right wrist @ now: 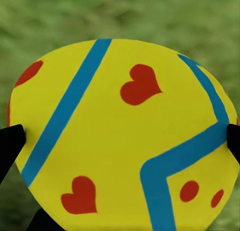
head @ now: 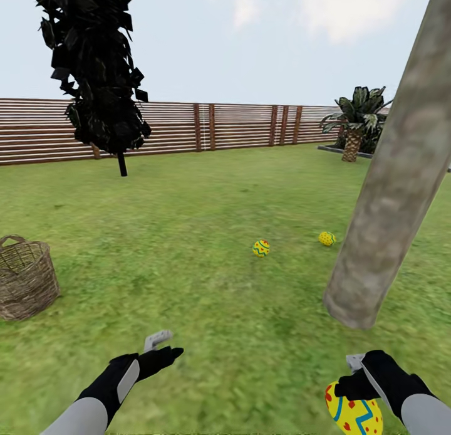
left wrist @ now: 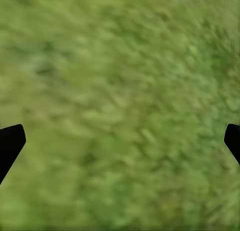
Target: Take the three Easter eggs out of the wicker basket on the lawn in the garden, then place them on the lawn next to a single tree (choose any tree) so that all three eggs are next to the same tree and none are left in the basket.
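1. Head view: lawn [head: 188, 222] fills most of the frame, brown slat fence [head: 207, 126] at the far edge, a dark-leaved thin tree [head: 100, 65] far left, a palm-like plant [head: 358, 118] far right.
2. Tree [head: 394, 190]: thick grey-brown leaning trunk on the right, its base near me, just ahead of my right arm.
3. Wicker basket [head: 25, 278]: on the grass at the left edge, well apart from the trunk. I can't tell from this angle what is inside.
4. Right gripper [head: 357, 385]: near right, clamped on the third egg [head: 354, 416]. In the right wrist view the egg [right wrist: 125, 136] sits between both fingertips [right wrist: 10, 146], grass below it.
5. Left gripper [head: 160, 347]: near left, holding nothing, spread wide over bare grass in the left wrist view, fingertips [left wrist: 10, 143] at the frame edges.
6. Two Easter eggs on the lawn: one [head: 261, 247] mid-frame, one [head: 326, 238] just beside the trunk, on its left.
7. Risks, my judgement: a round egg let go from height may roll off away from the trunk; the mid-frame egg may already lie a bit far to count as next to the tree; my right arm could clip the leaning trunk when reaching in.
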Tool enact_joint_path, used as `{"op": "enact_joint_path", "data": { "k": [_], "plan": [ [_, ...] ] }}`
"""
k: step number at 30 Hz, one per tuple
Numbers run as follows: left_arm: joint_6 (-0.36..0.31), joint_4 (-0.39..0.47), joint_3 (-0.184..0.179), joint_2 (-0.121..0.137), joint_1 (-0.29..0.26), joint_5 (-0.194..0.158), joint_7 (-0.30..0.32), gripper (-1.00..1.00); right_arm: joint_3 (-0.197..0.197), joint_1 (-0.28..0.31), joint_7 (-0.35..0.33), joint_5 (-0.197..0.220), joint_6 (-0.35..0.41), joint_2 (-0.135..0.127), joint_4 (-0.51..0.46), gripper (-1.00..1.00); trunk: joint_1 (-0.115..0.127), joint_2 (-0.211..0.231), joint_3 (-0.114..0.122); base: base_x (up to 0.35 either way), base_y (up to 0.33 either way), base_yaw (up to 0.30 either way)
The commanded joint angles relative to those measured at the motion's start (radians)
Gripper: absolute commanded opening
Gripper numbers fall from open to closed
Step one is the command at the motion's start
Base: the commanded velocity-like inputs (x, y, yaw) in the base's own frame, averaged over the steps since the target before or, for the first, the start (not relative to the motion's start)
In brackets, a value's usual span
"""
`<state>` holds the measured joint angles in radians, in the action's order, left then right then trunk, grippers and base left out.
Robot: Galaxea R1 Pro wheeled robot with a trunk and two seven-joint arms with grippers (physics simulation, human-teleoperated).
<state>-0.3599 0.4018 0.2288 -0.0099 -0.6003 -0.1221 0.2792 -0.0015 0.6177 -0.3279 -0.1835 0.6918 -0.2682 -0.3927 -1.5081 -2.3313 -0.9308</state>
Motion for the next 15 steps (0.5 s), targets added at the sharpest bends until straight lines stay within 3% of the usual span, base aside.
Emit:
{"op": "enact_joint_path", "data": {
  "k": [1, 15],
  "plan": [
    [-0.01, 0.002, 0.006, -0.001, 0.0, -0.008, 0.002, 1.0, 0.0, 0.0, -0.008, -0.011, 0.003, 0.0, -0.002, -1.0, -0.004, -0.008, -0.006, 0.0, 0.0, 0.0],
    [-0.01, 0.0, 0.006, -0.001, 0.0, -0.008, 0.002, 1.0, 0.0, 0.0, -0.008, -0.011, 0.003, 0.0, -0.003, -1.0, -0.057, -0.106, -0.073, 0.0, 0.0, 0.0]
  ]
}}
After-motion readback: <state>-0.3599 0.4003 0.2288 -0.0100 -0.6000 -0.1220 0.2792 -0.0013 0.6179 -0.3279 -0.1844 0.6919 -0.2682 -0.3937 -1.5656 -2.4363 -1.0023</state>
